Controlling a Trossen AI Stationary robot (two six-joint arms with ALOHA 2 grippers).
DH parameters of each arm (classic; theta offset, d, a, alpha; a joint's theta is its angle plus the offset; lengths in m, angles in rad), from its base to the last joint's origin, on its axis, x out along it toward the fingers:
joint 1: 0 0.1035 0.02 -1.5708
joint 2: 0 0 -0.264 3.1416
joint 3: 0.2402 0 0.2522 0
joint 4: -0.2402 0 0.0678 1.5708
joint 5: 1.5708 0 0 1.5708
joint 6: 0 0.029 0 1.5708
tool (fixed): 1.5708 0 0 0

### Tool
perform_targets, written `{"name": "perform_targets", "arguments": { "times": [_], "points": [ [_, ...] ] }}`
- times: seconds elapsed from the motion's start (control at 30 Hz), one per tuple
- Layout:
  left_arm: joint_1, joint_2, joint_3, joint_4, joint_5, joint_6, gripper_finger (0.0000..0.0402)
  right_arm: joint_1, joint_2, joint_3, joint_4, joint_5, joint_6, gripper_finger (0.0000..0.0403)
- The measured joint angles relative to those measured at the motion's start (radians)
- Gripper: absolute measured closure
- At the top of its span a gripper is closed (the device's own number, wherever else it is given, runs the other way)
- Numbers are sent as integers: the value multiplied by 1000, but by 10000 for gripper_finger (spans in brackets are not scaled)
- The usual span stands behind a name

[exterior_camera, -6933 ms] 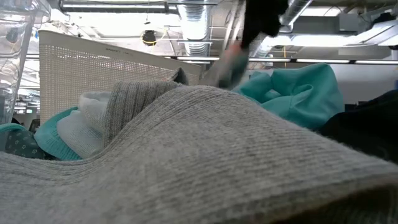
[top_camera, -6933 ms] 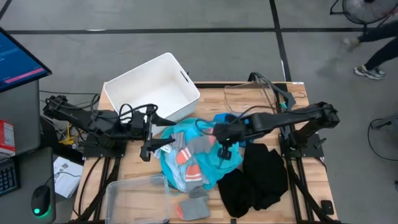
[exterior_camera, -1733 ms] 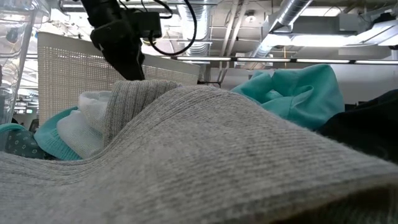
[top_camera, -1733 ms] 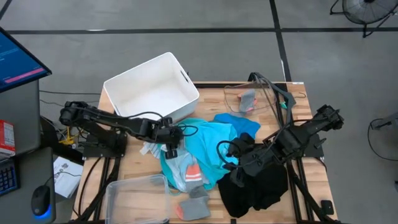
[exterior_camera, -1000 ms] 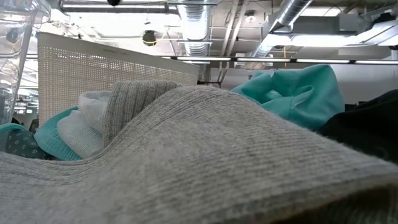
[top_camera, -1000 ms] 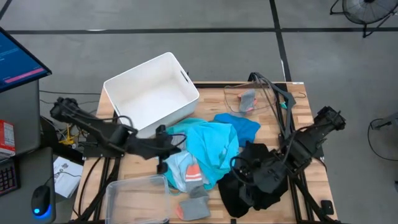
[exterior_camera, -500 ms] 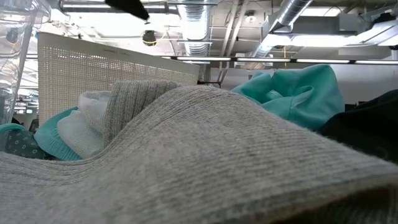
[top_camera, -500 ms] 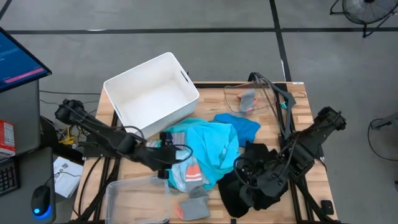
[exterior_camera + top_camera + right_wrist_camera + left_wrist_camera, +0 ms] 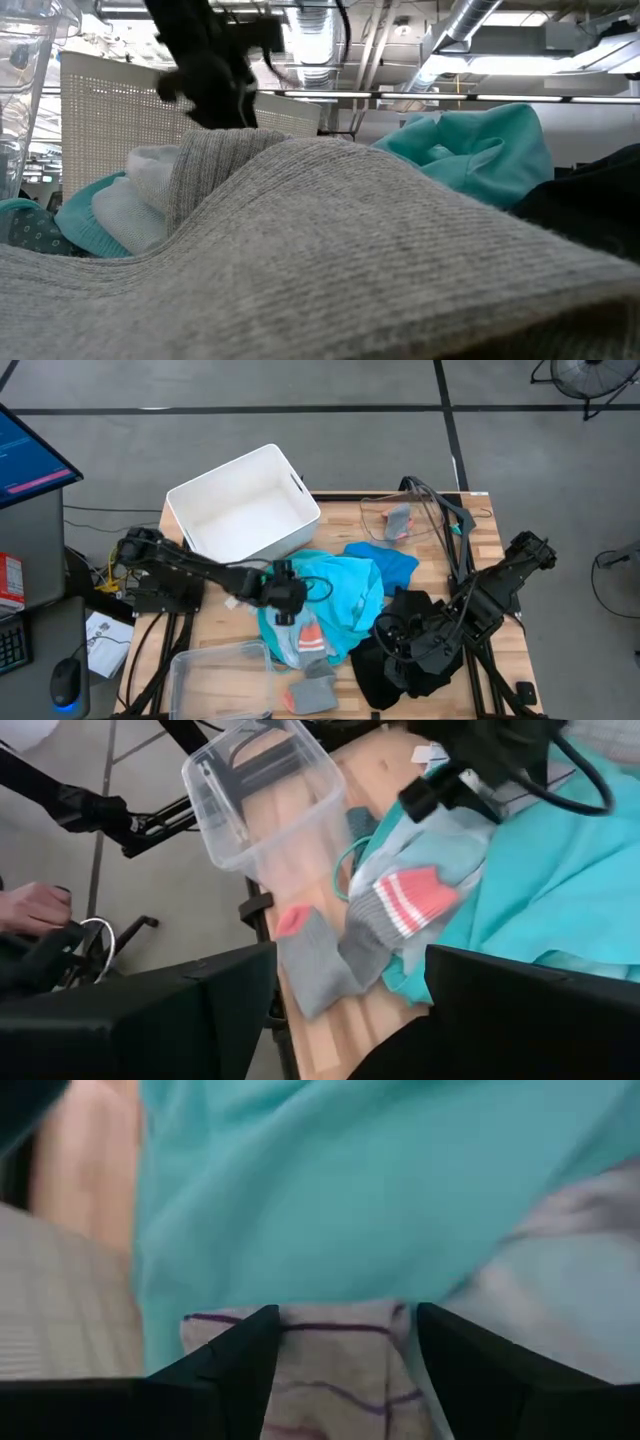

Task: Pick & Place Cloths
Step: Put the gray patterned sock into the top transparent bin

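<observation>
A heap of cloths lies mid-table: a turquoise shirt (image 9: 345, 595), a blue shirt (image 9: 385, 560), and a grey-and-orange sock (image 9: 312, 640) (image 9: 400, 905). Black clothes (image 9: 370, 680) lie at the near right. My left gripper (image 9: 285, 598) (image 9: 345, 1320) is open and low over the heap's left side, its fingers standing on either side of a striped sock (image 9: 335, 1380); I cannot tell whether they touch it. My right gripper (image 9: 395, 645) (image 9: 350, 955) is open high above the black clothes, facing the heap.
A white bin (image 9: 240, 510) stands at the far left. One clear tub (image 9: 215, 675) sits at the near left. Another clear tub (image 9: 430, 525) at the far right holds a grey-and-orange sock (image 9: 398, 520). Grey socks (image 9: 310, 695) lie at the near edge and fill the low view.
My left gripper has swung first toward the near edge, then back toward the far right, and come down onto the left side of the turquoise heap. In the low view it has dropped from the top of the picture to just behind the grey sock.
</observation>
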Motion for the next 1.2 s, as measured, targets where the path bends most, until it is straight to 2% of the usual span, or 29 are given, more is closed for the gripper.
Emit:
{"name": "perform_targets", "arguments": {
  "times": [0.13,0.23,0.3,0.43,0.5,0.67,0.8,0.93,1.03,1.2],
  "points": [
    [56,7,0,-14,62,-31,189,-6,0,0,-4,-4,-43,153],
    [74,-14,0,-27,70,-52,216,-11,0,0,-8,-5,-78,154],
    [75,-44,-1,-36,69,-70,256,-11,0,0,-8,-6,-105,154],
    [74,-128,-1,-42,77,-117,364,-9,0,0,-18,-8,-176,154],
    [76,-169,-1,-40,76,-146,389,-11,0,0,-24,-8,-178,154],
    [85,-251,-7,-30,115,-153,400,-20,0,0,-23,-2,-179,154],
    [45,-355,-7,90,199,-175,401,-35,3,0,11,63,-272,154],
    [-59,-470,-7,257,244,-236,401,-64,10,-1,140,133,-414,154],
    [-150,-544,-7,357,232,-257,401,-88,9,0,274,128,-492,154],
    [-297,-591,-5,447,95,-216,401,-127,21,2,463,96,-605,154]
  ]
}}
